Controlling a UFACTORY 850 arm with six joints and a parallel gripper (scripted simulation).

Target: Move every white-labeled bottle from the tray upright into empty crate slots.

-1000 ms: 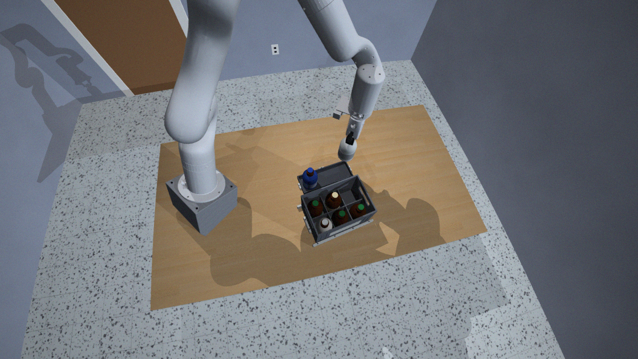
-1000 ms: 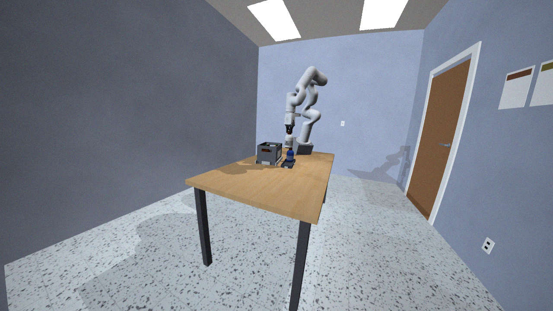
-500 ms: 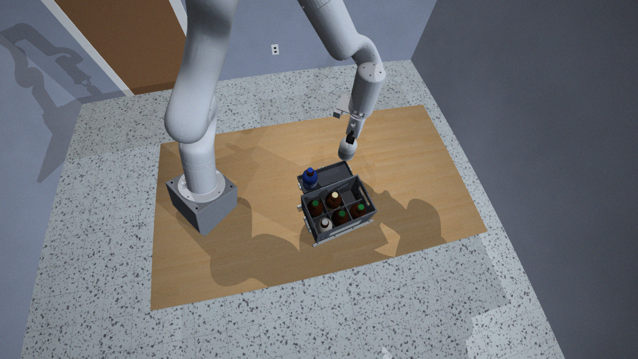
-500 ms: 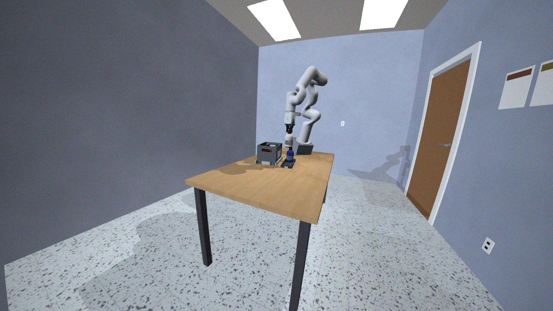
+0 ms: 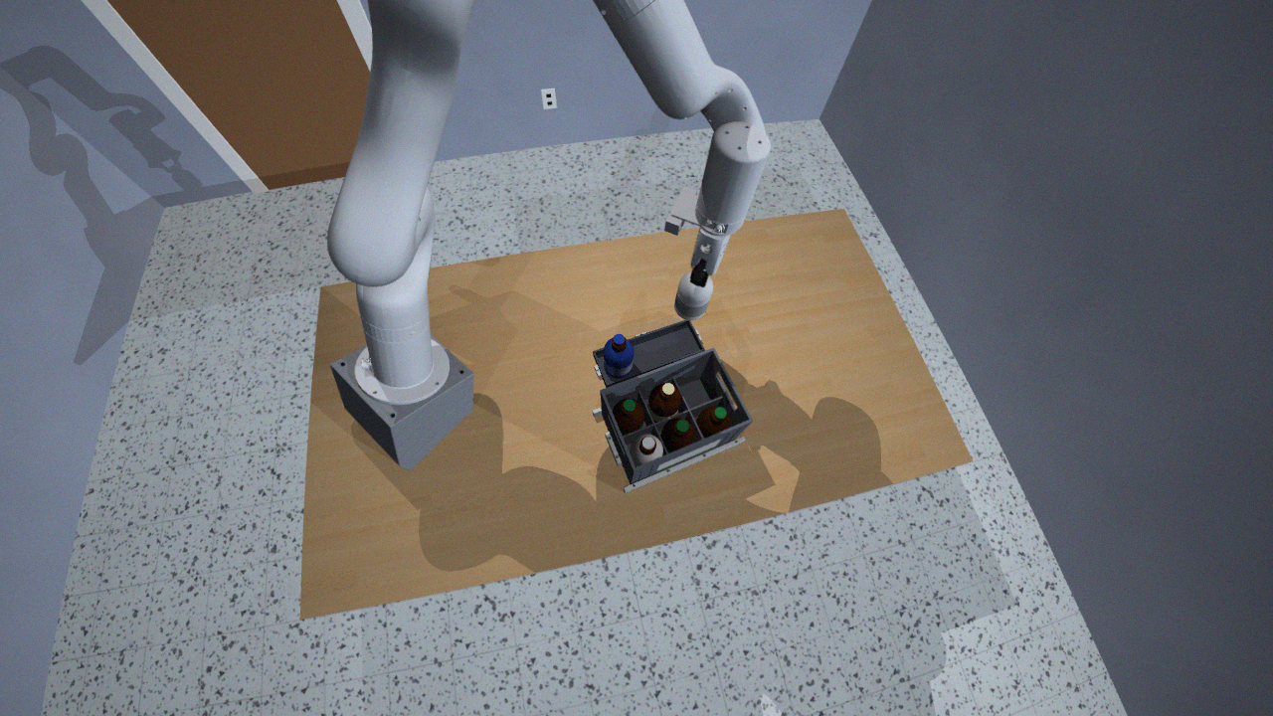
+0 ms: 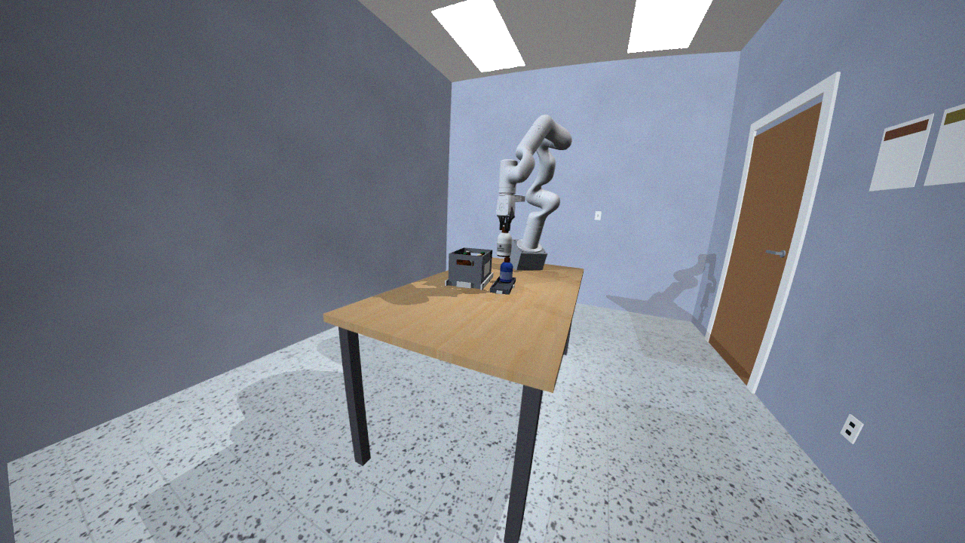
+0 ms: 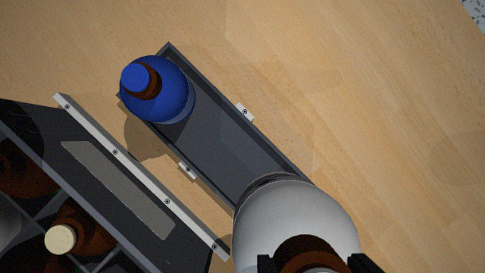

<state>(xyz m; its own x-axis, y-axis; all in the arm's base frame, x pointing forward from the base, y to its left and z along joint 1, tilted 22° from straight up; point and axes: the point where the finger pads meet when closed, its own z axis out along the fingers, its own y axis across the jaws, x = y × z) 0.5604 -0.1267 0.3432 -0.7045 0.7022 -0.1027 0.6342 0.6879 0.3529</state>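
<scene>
My gripper (image 5: 700, 270) (image 6: 504, 226) (image 7: 311, 262) is shut on the neck of a white-labeled bottle (image 5: 693, 297) (image 6: 503, 244) (image 7: 292, 212), which hangs upright above the far right end of the tray. A blue-labeled bottle (image 5: 619, 358) (image 6: 506, 271) (image 7: 163, 91) stands at the left end of the tray (image 5: 660, 348) (image 7: 212, 152). The crate (image 5: 676, 462) (image 6: 470, 271) (image 7: 110, 178) stands beside the tray. In it, another white-labeled bottle (image 5: 648, 448) stands in the front left slot. The back right slot (image 5: 699, 389) is empty.
The other crate slots hold brown bottles: one with a cream cap (image 5: 667, 397) (image 7: 61, 240) in the back middle, and three with green caps (image 5: 629, 409) (image 5: 681, 431) (image 5: 717, 417). Light rails (image 5: 685, 466) (image 7: 140, 176) run along the crate's base. The arm's base (image 5: 405, 418) stands to the left.
</scene>
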